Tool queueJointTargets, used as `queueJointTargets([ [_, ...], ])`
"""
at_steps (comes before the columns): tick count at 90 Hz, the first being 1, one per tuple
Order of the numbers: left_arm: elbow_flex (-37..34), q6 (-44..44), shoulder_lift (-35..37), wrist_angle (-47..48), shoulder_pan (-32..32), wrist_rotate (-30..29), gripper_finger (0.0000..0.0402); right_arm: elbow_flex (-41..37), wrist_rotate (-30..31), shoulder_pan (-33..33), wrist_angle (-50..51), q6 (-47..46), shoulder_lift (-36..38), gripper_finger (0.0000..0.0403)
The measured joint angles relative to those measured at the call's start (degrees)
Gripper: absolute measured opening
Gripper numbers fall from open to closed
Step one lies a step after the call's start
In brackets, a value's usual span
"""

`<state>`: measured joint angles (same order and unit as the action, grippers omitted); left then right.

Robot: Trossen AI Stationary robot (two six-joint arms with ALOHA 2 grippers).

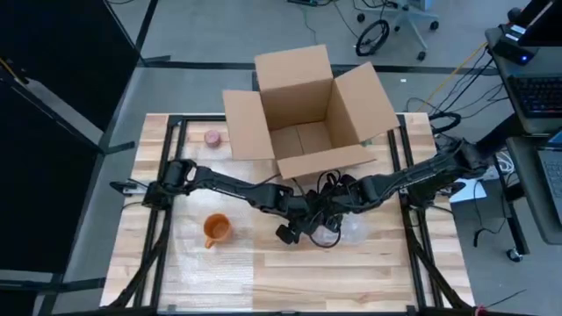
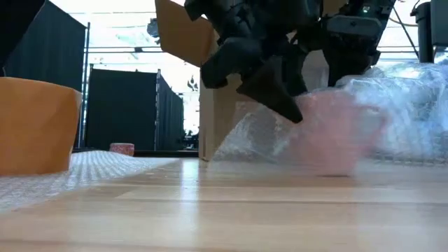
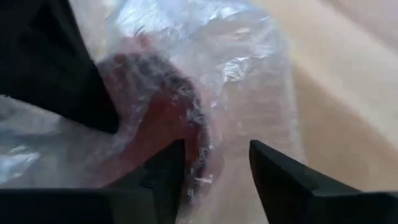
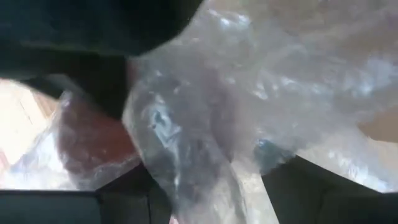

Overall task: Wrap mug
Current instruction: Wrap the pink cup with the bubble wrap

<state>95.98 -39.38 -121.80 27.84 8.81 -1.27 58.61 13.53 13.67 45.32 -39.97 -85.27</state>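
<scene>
The wooden table bears a cardboard box, orange mug and bubble wrap.

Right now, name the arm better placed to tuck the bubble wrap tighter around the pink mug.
Probably the left. Its gripper is open with the wrapped pink mug directly ahead of its fingers. The right gripper already has bubble wrap bunched between its fingers, so it is better kept holding.

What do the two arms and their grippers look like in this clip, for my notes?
Both arms are dark, nearly black, built of slim jointed segments. The left arm and right arm each carry a loose black cable near the wrist. The left gripper has two dark, wedge-shaped fingers with flat inner faces. No markings or labels are visible on either arm.
</scene>
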Motion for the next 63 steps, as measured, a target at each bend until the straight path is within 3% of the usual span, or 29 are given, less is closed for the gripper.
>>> queueJointTargets([
  [31,-0.43,-3.83,-2.01,-0.92,-0.03,1.63,0.018,-0.7,0.25,0.95,-1.64,0.11,-1.98,0.0196],
  [63,-0.42,-7.77,-4.61,-0.56,-0.11,3.87,0.0181,-7.66,-1.87,1.01,-12.79,-0.28,-2.1,0.0196],
])
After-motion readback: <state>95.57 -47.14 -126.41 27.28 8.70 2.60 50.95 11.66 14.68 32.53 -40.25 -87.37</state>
